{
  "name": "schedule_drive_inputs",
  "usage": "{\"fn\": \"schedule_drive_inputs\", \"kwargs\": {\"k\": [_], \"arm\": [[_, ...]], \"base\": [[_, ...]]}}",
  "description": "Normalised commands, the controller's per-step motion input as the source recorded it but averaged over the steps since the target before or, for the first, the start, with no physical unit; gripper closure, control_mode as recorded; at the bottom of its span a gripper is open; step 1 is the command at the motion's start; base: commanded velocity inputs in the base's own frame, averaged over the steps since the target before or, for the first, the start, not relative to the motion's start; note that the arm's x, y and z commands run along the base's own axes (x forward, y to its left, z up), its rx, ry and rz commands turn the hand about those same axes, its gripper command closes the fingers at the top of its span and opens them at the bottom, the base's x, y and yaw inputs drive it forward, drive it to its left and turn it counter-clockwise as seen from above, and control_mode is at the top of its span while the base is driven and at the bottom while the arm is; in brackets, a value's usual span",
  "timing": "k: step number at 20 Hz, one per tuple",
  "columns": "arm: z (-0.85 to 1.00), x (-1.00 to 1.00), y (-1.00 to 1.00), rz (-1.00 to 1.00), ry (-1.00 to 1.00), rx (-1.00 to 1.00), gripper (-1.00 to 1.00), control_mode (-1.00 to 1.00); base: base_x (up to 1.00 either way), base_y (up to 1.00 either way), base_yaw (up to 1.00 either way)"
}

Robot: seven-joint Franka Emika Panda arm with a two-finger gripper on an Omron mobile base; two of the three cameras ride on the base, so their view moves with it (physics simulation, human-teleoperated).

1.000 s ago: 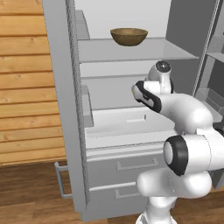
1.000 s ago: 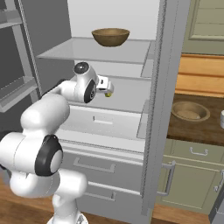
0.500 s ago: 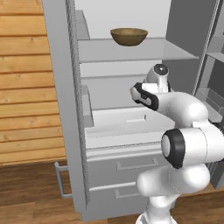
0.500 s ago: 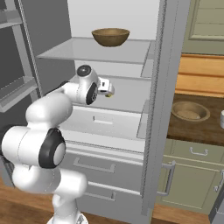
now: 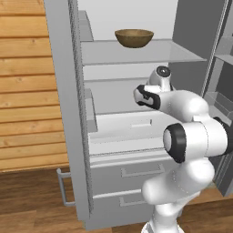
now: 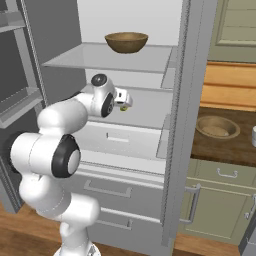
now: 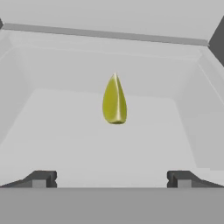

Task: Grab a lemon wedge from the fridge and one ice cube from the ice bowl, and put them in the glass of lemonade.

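Observation:
The fridge (image 5: 61, 104) stands open with my arm reaching in over its middle shelf (image 6: 145, 112). The lemon wedge (image 7: 114, 101), small and yellow-green, stands on that white shelf floor, point up, straight ahead of my gripper (image 7: 111, 179) and a short way beyond the fingertips (image 7: 41, 178). The jaws are open wide with nothing between them. In the right base view the lemon wedge (image 6: 123, 108) shows just under my gripper (image 6: 125, 102). The ice bowl (image 6: 216, 127), shallow and tan, sits on the dark counter right of the fridge. The glass of lemonade (image 6: 253, 136) is cut off at the right edge.
A darker brown bowl (image 5: 134, 37) rests on the glass shelf above my hand. Below the middle shelf are a white crisper drawer (image 6: 117, 139) and two grey lower drawers (image 5: 136, 170). The fridge's open doors (image 6: 177, 125) flank the arm on both sides.
My hand has edged a little further into the fridge toward the wedge, and the elbow has swung forward. The jaws have stayed open.

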Motion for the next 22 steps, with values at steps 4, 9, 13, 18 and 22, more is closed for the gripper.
{"fn": "schedule_drive_inputs", "kwargs": {"k": [4,9,13,18,22], "arm": [[-0.07,0.34,0.00,0.00,0.00,0.00,-1.00,-1.00],[-0.24,0.15,0.00,0.00,0.00,0.00,-1.00,-1.00],[-0.32,0.16,0.00,0.00,0.01,0.00,-1.00,-1.00],[-0.13,0.22,0.00,0.00,0.00,0.00,-1.00,-1.00],[0.26,0.13,0.00,0.00,0.00,0.01,-1.00,-1.00]], "base": [[0.00,0.00,0.00],[0.00,0.00,0.00],[0.00,0.00,0.00],[0.00,0.00,0.00],[0.00,0.00,0.00]]}}
